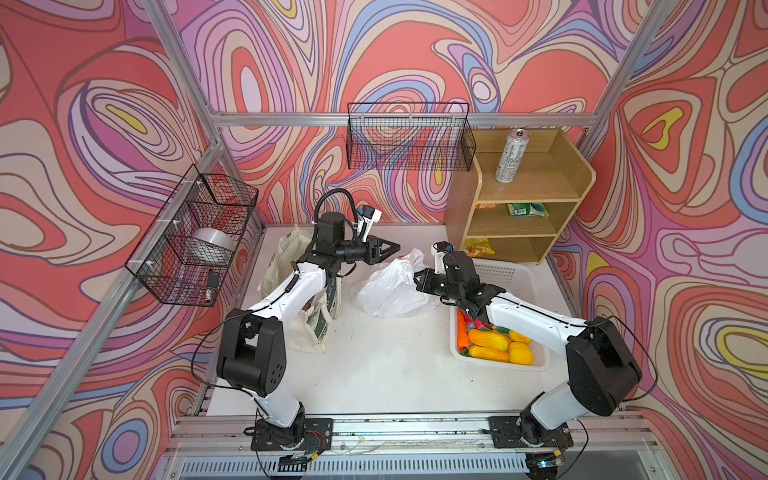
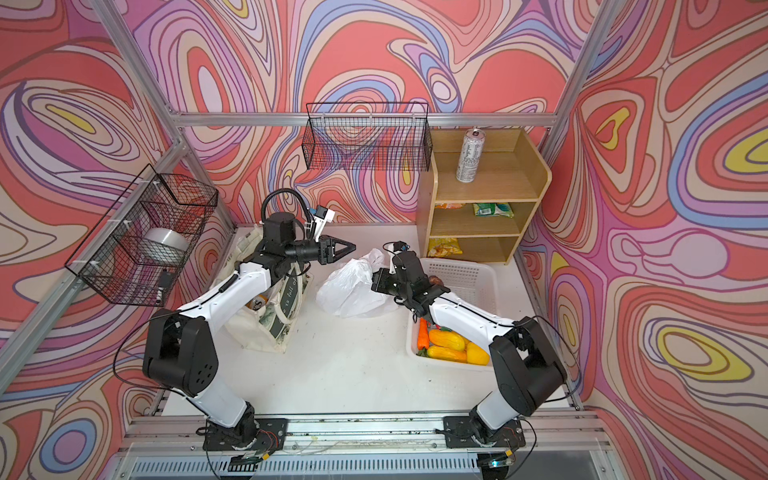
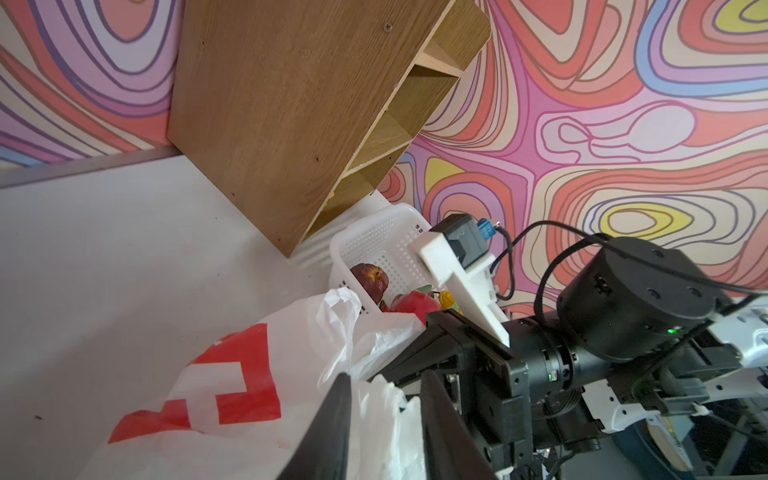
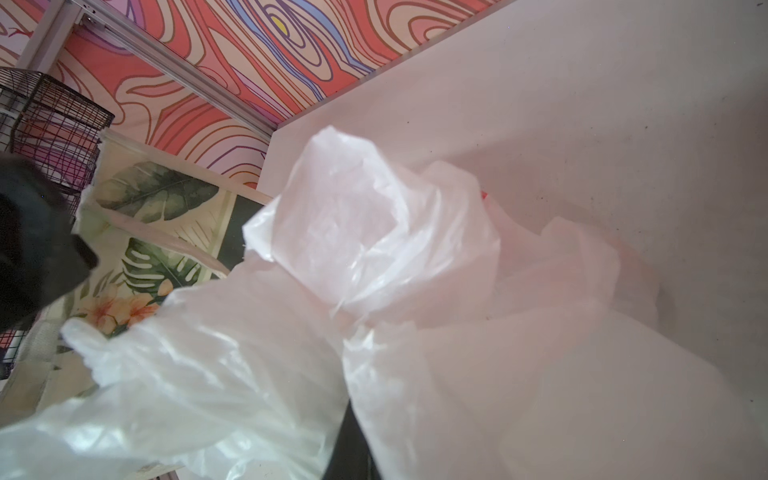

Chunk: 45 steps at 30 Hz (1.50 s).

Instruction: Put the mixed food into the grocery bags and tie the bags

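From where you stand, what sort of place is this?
Likely a robot test booth staged as a mock grocery: swirly walls on a metal frame, a shelf holding a can, toy vegetables in a basket.

Walls (image 1: 124, 83): swirl print in red, pink, purple, yellow. Aluminium frame rails (image 1: 374, 119) at corners. White tabletop (image 1: 374, 365). Wooden three-tier shelf unit (image 1: 536, 183) rear right. Black wire baskets (image 1: 409, 137) wall-mounted.
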Each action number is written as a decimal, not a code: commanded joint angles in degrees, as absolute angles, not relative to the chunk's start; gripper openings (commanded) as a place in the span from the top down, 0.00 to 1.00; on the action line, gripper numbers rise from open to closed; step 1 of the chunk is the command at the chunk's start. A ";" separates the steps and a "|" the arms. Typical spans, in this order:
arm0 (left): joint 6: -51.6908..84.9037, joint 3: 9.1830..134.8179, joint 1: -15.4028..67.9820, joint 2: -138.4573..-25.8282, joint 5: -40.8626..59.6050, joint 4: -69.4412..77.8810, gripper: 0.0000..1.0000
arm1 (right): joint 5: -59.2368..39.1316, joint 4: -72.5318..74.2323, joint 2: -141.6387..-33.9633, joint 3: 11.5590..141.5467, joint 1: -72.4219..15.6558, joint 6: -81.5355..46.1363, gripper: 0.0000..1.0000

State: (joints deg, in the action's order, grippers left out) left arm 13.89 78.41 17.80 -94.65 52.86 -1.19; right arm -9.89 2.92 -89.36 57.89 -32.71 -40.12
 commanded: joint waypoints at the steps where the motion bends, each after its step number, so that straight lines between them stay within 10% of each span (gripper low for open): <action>1: -2.71 86.52 20.68 -93.19 45.83 -21.83 0.63 | -10.29 3.17 -88.40 56.95 -32.78 -39.36 1.00; 13: -11.09 106.48 26.29 -105.48 35.98 -47.54 0.59 | -10.68 4.09 -88.92 56.60 -32.78 -39.58 1.00; 45: -13.63 108.28 29.07 -108.92 31.37 -52.02 0.50 | -10.75 4.75 -88.51 56.07 -32.78 -39.74 1.00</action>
State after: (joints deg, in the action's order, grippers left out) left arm -11.68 108.64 28.58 -108.88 34.37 -50.26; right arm -10.52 3.95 -89.36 56.97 -32.71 -40.10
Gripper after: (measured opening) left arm 0.497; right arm 0.041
